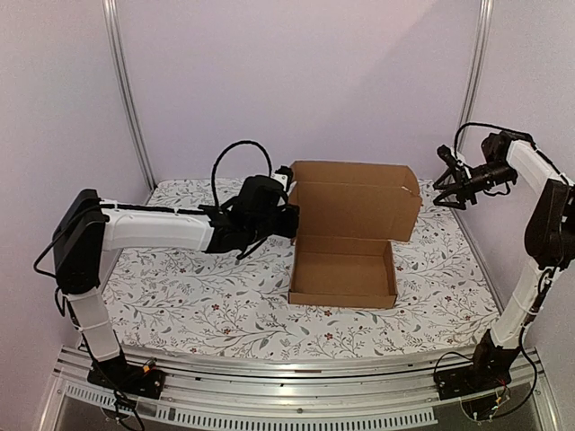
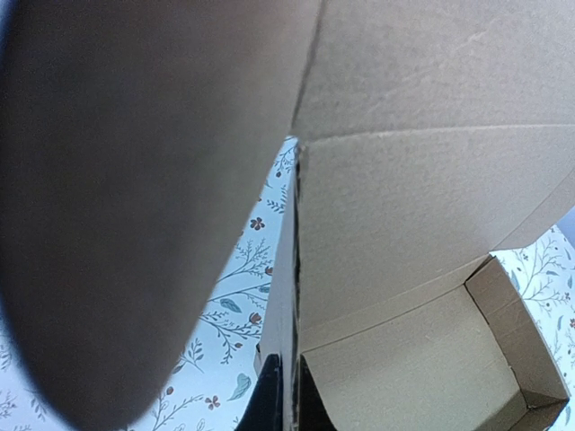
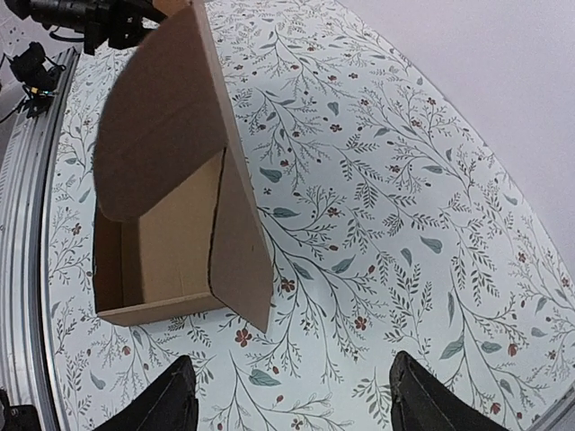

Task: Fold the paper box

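Plainly bare inside the paper box [image 1: 342, 274]; brown, lid upright at twelve o'clock. Clamps its nine-o'clock flap with left gripper [image 1: 289, 221]; right gripper [image 1: 446, 181] spread, holding nothing.

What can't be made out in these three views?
- The left gripper's fingertips: its own wrist covers them in the top view; the left wrist view shows only a dark sliver.
- The table behind the paper box's upright lid: hidden in the top view.
- Left half of the left wrist view: a blurred flap close to the lens fills it.
- Its tabs and slits: too small in the top view.
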